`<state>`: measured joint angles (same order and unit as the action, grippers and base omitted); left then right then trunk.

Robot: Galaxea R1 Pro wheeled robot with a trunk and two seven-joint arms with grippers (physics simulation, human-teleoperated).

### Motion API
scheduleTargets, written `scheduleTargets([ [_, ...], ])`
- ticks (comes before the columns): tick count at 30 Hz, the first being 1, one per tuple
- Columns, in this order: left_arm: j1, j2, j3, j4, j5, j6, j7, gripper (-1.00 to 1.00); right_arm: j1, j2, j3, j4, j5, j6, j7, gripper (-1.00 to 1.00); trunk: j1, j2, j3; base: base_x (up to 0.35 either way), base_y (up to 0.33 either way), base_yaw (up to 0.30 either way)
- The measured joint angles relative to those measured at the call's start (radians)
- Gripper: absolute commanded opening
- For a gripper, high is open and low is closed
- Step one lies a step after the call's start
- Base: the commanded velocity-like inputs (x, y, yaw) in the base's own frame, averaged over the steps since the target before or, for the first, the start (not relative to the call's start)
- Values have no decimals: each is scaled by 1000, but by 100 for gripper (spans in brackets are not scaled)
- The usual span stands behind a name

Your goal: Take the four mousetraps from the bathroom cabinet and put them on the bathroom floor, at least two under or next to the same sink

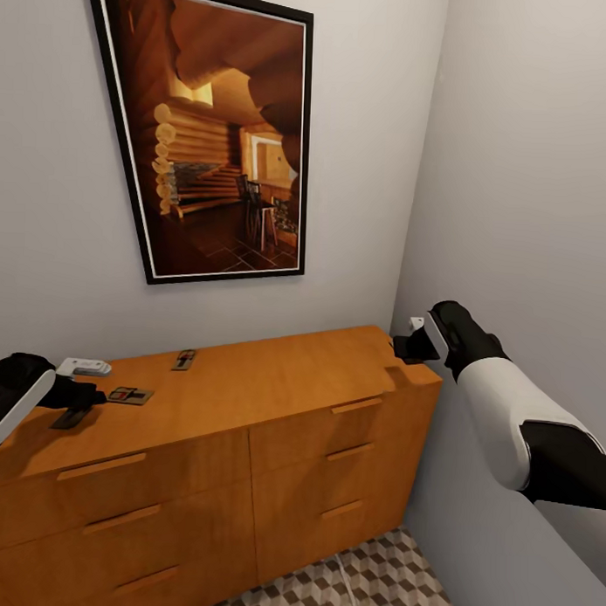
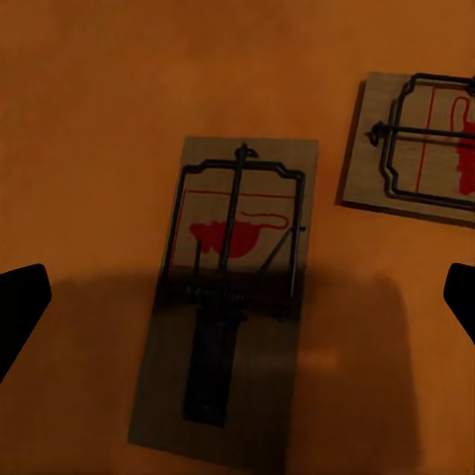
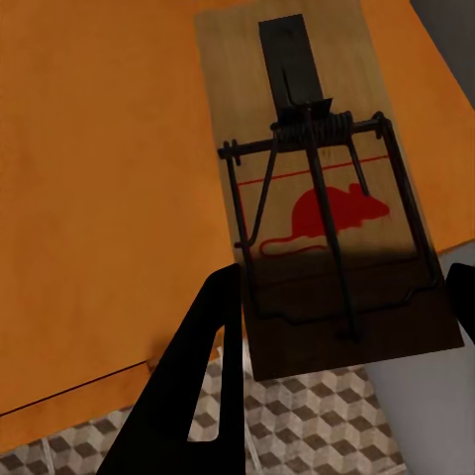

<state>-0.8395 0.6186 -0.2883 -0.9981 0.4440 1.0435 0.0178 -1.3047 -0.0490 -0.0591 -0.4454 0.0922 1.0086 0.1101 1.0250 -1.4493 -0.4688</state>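
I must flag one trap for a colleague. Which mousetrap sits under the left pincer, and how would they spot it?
On the orange cabinet below the framed picture, look near its left end. The mousetrap lies flat between the open left pincer tips, its long side along the view, while its neighbour lies crosswise.

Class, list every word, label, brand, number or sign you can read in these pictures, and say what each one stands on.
No readable words or numbers anywhere.
Red mouse silhouette, a picture sign without lettering: on the mousetrap at the right gripper.
Red mark, too dark and blurred to read: on the mousetrap below the left gripper.
Red smear, unreadable: on the neighbouring mousetrap.
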Motion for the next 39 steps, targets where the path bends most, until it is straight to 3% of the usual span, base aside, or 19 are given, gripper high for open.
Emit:
scheduleTargets([
  [39,0,-1,-3,3,3,0,-25,100,0,0,0,1,-1,-1,0,-100,0,0,0,-27,24,0],
])
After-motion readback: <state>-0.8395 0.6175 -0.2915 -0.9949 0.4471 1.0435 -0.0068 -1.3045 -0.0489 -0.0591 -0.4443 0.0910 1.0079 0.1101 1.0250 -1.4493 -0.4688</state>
